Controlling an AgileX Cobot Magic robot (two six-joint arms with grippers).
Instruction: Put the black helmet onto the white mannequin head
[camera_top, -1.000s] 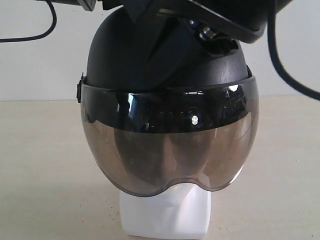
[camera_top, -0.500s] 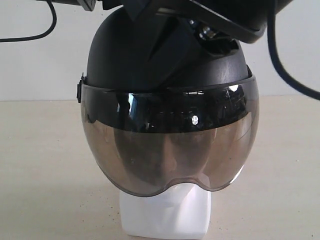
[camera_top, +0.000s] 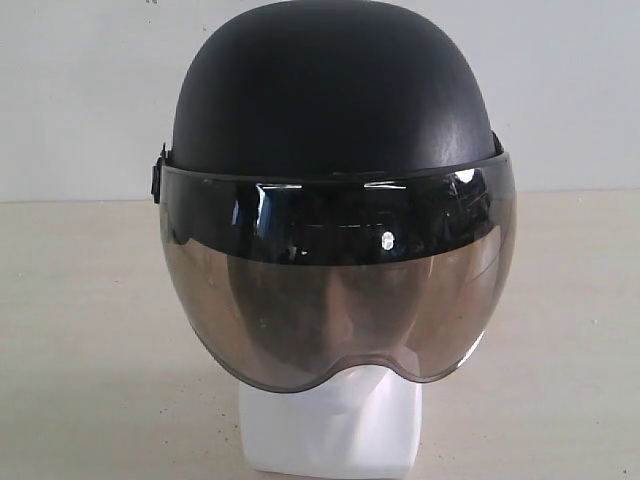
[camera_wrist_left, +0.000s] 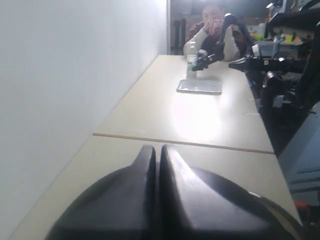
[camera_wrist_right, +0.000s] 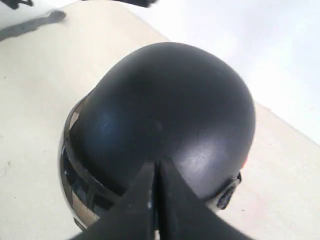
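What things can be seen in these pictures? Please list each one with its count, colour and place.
black helmet: one, matte black with a smoky visor, seated on the mannequin head.
white mannequin head: one, white, on the table; its face shows only through the visor.
table: one, beige, under the head.
wall: one, white, behind the table.
tray: one, grey, flat on a farther table.
person: one, colours blurred, at that table's far end.
left gripper: one, black, shut and empty, beside the wall.
right gripper: one, black, shut and empty, above the helmet.
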